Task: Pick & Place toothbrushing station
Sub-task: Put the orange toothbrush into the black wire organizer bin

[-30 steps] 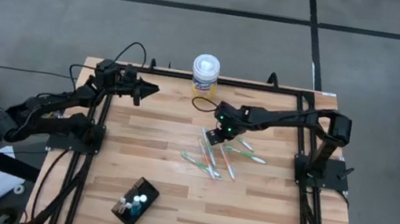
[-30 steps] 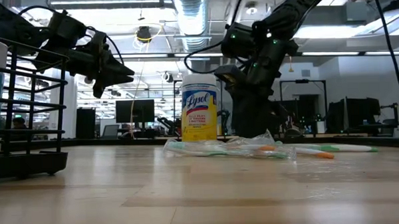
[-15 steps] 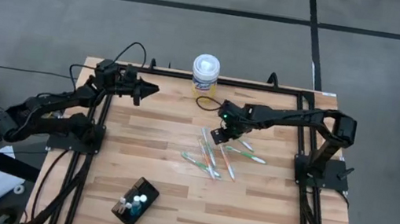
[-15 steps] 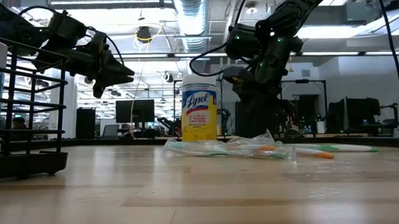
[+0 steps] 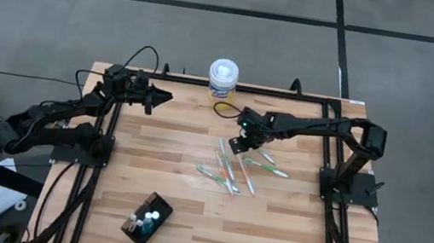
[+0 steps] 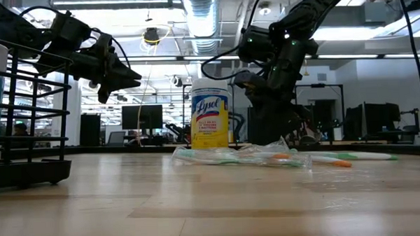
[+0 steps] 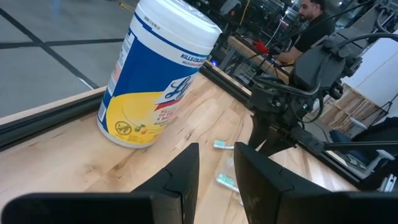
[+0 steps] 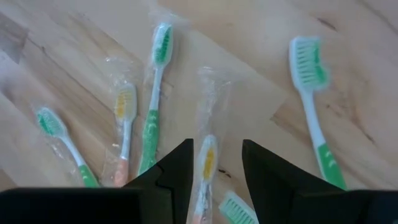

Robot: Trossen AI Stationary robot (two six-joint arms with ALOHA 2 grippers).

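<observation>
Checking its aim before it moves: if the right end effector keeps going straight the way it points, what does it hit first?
Most likely the wrapped orange-handled toothbrush, lying between the open fingers of the right end effector on the table. Height above it is unclear.

Even indoor light, with backlight and foreground blur at table height

The wooden table [image 5: 191, 178] is evenly lit from above, with only faint shadows cast. At table height, the arms are silhouetted against bright ceiling lights [image 6: 347, 32], and the near tabletop is rendered soft. Glare is seen on the toothbrush wrappers [image 6: 267, 152]. In both wrist views the dark fingers [image 8: 177, 171] are shown blurred; the wipes canister [image 7: 155, 74] appears tilted by perspective.
</observation>
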